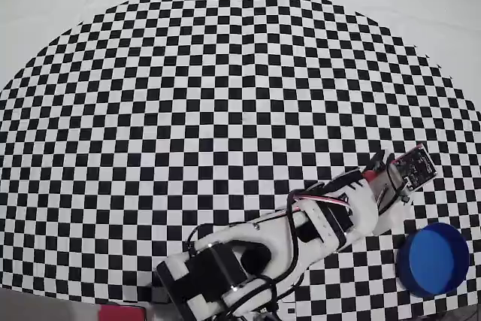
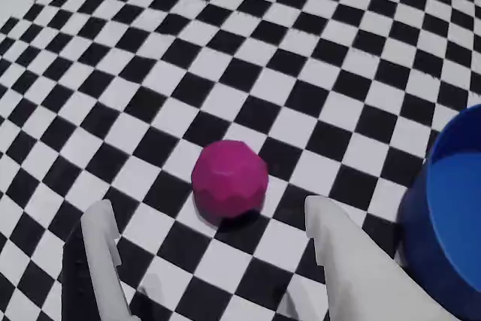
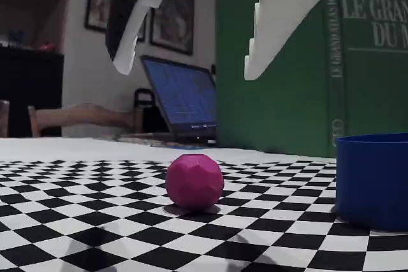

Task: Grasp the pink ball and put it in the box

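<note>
Pink ball (image 2: 229,180) sits on the checkered mat (image 2: 225,58), near the blue box (image 2: 443,223) at the right of the wrist view, and my gripper (image 3: 185,68) hangs above it, fingers spread and empty. I judge the step is the descent. I want to drop straight, keep the ball centred between the fingers (image 2: 338,253), and close only once low enough that it doesn't roll away.

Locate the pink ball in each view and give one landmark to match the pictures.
Overhead view: not visible; the arm covers where it would lie.
Wrist view: the pink ball sits just below centre, ahead of the open gripper.
Fixed view: the ball rests on the checkered mat, lower centre, below the raised gripper.
Shared landmark: the blue box, at the right in every view.
</note>
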Tool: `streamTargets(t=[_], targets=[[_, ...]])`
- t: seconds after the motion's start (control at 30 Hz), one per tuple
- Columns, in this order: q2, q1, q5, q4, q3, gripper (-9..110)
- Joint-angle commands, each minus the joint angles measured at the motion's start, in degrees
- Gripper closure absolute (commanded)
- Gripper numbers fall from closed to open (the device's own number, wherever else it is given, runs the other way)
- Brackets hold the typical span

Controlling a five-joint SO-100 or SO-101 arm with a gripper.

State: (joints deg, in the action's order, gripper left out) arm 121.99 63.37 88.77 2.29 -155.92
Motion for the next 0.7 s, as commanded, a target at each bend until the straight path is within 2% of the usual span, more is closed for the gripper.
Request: streamTargets(t=[0.0,0.67], targets=[[-1.8,0.6,0.0,1.1,3.8,73],[-17.1,0.4,0.0,1.6,13.8,73]])
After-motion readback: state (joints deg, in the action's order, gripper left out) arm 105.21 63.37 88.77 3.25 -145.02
